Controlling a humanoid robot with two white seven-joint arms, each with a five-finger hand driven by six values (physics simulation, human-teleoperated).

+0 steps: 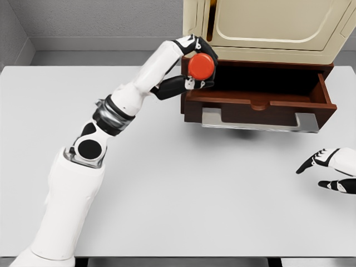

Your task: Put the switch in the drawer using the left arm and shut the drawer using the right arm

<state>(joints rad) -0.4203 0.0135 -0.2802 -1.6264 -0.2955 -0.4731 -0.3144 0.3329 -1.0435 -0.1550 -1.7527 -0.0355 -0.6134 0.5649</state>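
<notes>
We are in the carrying step: our left hand [194, 65] is wrapped around the switch [201, 66], a round red button on a dark base, thumb below and fingers curled over the top. The switch sits at about 12 o'clock from the table's middle, right at the left back corner of the open drawer [261, 99], seemingly above the rim and not yet inside.

The next move, as we judge it, calls for shifting the hand toward 3 o'clock, so the switch clears the drawer's left wall and hangs over the open cavity, then lowering a little and spreading the fingers. The cavity is wide to the right but shallow front to back, and the cream cabinet [267, 25] overhangs it at 12 o'clock, so headroom looks tight; we should come in low and keep the knuckles off the cabinet's lower edge.

Our right hand [331, 169] rests at 4 o'clock near the table's edge, fingers loosely spread and holding nothing. Between it and the drawer front the white table [183, 194] lies bare, giving a straight push toward 12 o'clock once the left arm is out.
</notes>
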